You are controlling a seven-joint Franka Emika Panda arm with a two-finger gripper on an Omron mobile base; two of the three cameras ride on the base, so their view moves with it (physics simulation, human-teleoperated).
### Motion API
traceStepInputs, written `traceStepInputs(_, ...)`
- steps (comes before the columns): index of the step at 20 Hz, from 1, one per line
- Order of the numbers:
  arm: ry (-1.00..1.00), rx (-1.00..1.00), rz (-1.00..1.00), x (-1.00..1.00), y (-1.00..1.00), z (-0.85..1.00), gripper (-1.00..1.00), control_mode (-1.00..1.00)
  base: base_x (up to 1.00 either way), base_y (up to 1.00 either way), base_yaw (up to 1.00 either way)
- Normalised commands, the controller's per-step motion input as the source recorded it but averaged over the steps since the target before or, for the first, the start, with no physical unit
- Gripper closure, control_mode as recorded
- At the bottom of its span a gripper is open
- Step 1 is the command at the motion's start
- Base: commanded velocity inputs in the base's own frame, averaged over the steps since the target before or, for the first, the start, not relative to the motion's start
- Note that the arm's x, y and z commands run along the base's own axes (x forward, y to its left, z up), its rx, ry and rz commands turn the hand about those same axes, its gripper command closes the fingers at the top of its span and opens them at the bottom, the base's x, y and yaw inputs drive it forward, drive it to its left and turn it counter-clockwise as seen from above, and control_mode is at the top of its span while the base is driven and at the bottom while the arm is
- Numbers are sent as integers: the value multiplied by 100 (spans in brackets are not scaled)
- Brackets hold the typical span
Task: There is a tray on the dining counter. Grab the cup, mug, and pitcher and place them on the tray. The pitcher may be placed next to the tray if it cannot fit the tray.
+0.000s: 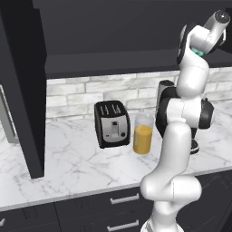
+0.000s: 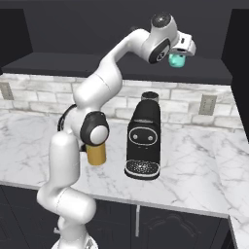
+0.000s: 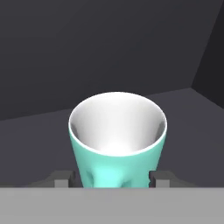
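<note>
pincer (image 3: 112, 180): raised high on the stretched arm, up by the dark upper cabinets; two small dark grey blocky fingertips (image 3: 61, 178) flank the mug base, one each side, seeming to touch it; whether they clamp it tight, cannot tell

mug (image 3: 117, 140): teal, smooth glossy, tapered wall widening to a round rim, white inside; between the fingertips in the hand view, mouth toward the camera; in the right base view a small teal shape (image 2: 177, 60) at the hand's tip, well above the table; handle not visible

pitcher (image 1: 143, 134): tall clear glass cylinder, orange juice in the lower half; stands upright on the table, just beside the toaster, about mid-depth; partly behind the arm in the right base view (image 2: 96, 154)

table (image 1: 68, 167): white marble top with grey veins, flat, polished; dark drawer fronts with pale bar handles below the front edge

toaster (image 1: 112, 123): boxy black shell, metallic grey front panel, two slots on top; toward the back edge near the wall

coffee machine (image 2: 143, 136): matte black, rounded upright body, round perforated drip base; mid-table, right of the pitcher

wall (image 1: 90, 93): white-grey brick, rough coursed blocks, behind the table

upper cabinets (image 2: 73, 29): flat dark charcoal faces, matte

arm (image 2: 87, 126): white glossy rounded links, dark joints
</note>
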Motion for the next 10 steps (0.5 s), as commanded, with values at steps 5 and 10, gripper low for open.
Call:
traceStepInputs(5,0,0,0,0,0,0,100,-100,0,0,0)
traceStepInputs(10,0,0,0,0,0,-1,100,-100,0,0,0)
